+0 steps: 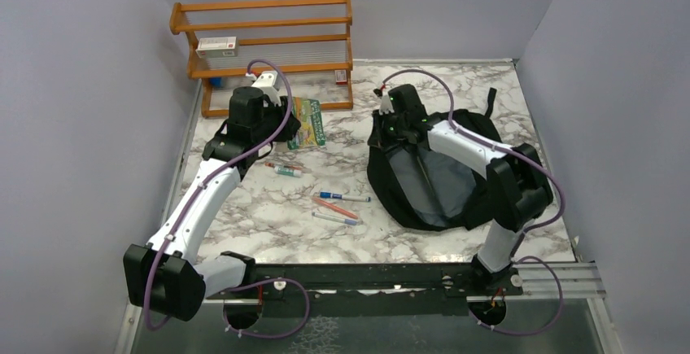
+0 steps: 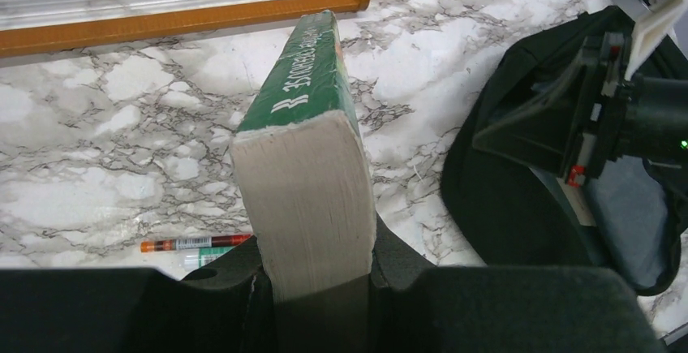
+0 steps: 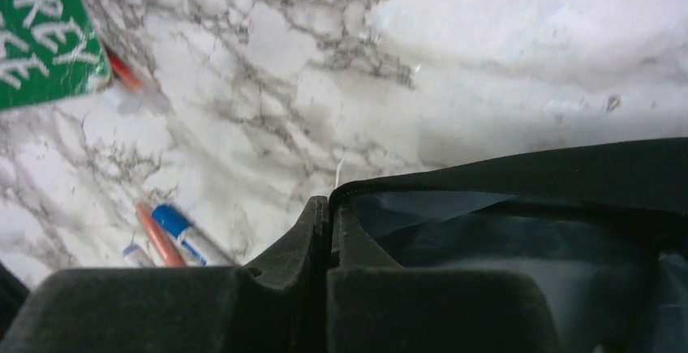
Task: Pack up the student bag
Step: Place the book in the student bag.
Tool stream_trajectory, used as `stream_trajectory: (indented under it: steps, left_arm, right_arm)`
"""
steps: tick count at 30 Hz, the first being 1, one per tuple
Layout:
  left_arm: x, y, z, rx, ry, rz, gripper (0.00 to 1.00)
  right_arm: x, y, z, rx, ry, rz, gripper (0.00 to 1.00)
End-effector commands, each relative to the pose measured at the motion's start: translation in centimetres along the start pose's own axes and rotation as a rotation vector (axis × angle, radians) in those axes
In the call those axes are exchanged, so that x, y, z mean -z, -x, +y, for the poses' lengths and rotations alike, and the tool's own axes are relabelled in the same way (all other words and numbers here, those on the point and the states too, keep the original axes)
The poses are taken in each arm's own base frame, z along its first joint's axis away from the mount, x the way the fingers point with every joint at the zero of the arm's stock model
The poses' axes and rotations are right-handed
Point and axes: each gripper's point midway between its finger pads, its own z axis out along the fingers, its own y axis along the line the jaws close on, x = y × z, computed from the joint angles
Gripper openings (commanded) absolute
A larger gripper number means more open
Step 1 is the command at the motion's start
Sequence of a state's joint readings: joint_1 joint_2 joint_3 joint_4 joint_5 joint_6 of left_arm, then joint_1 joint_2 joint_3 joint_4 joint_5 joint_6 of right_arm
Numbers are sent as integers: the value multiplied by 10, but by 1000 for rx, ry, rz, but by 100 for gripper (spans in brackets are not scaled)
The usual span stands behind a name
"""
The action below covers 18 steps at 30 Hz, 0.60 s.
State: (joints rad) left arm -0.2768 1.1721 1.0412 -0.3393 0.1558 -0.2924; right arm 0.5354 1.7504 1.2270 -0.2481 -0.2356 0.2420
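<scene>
The student bag (image 1: 431,183) is a large black backpack lying open on the right of the marble table, its grey lining showing. My right gripper (image 1: 381,130) is at the bag's far left rim. In the right wrist view the gripper (image 3: 328,207) is shut, with the bag's rim (image 3: 487,174) pinched between the fingertips. My left gripper (image 1: 281,122) is shut on a thick green book (image 1: 307,122). The left wrist view shows the book (image 2: 312,126) standing on edge between the jaws (image 2: 316,247), page edge towards the camera, with the bag (image 2: 503,207) to its right.
A wooden rack (image 1: 268,45) stands at the back left with a small box on a shelf. Several pens (image 1: 338,203) lie loose mid-table, and more pens (image 1: 285,168) lie under the left arm. Grey walls enclose three sides of the table.
</scene>
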Motion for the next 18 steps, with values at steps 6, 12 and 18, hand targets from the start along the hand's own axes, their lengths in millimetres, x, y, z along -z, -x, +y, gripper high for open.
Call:
stream_trajectory:
  steps: [6, 12, 18]
  left_arm:
    - [17, 33, -6, -14, 4, -121, 0]
    - [16, 32, 4, -26, 51, -121, 0]
    - [10, 32, 0, -18, 28, -116, 0]
  right_arm:
    - [-5, 56, -8, 103, -86, -119, 31]
    - [53, 40, -41, 102, -318, -130, 55]
    - [99, -20, -85, 88, -579, 51, 76]
